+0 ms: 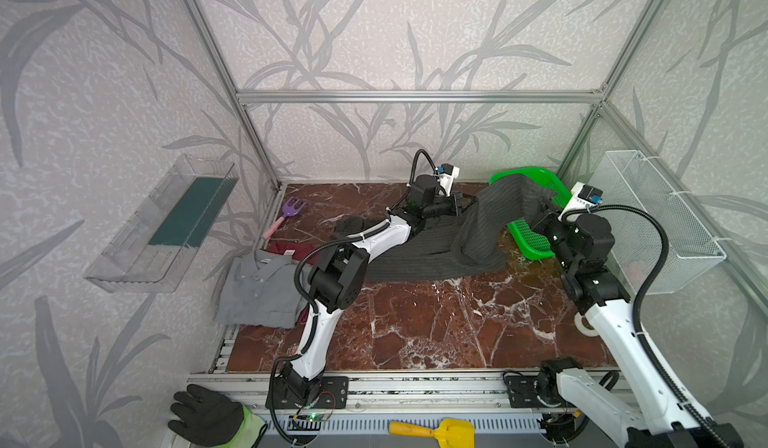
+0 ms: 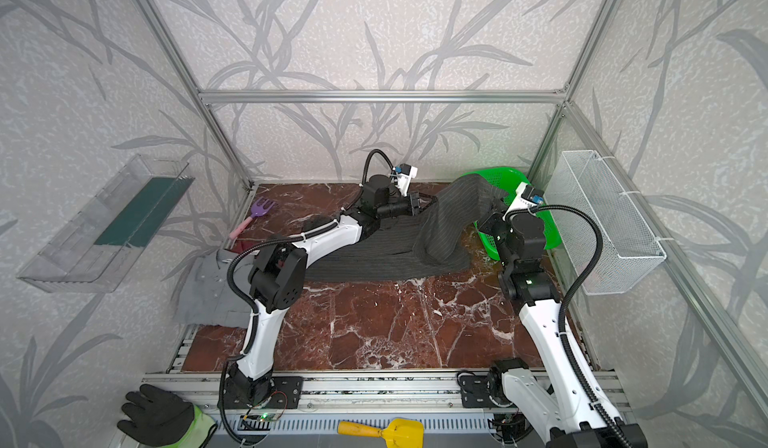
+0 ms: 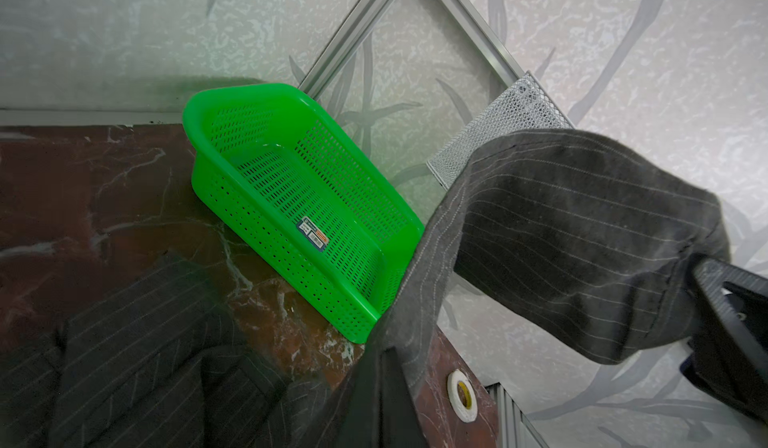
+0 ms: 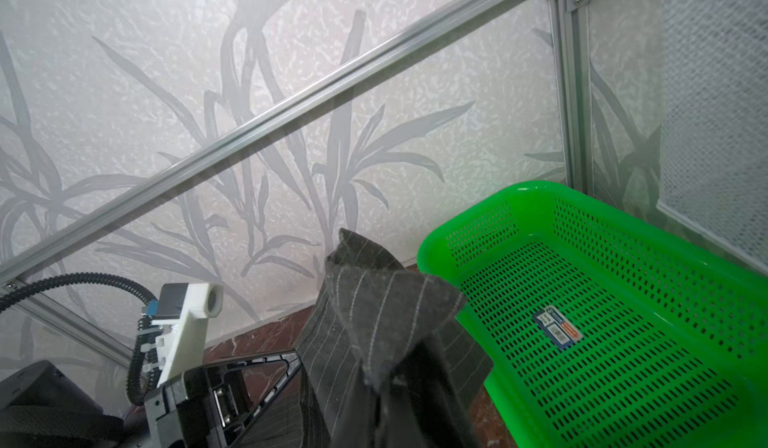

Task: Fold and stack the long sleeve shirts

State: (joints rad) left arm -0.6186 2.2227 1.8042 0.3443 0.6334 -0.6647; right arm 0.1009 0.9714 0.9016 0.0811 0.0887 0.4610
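Top views show the grey shirt (image 1: 257, 292) folded at left atop the red shirt (image 1: 286, 247). The pinstripe shirt (image 1: 415, 254) sprawls on the surface (image 1: 415, 333), one end raised and pinched by the left end effector (image 1: 468, 203) and right end effector (image 1: 540, 212). Its folding and stacking remain, I judge.

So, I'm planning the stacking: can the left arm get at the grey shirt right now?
Probably, but not freely: the grey shirt lies uncovered beside that arm's base, yet the left claw is shut on the pinstriped shirt at the far side.
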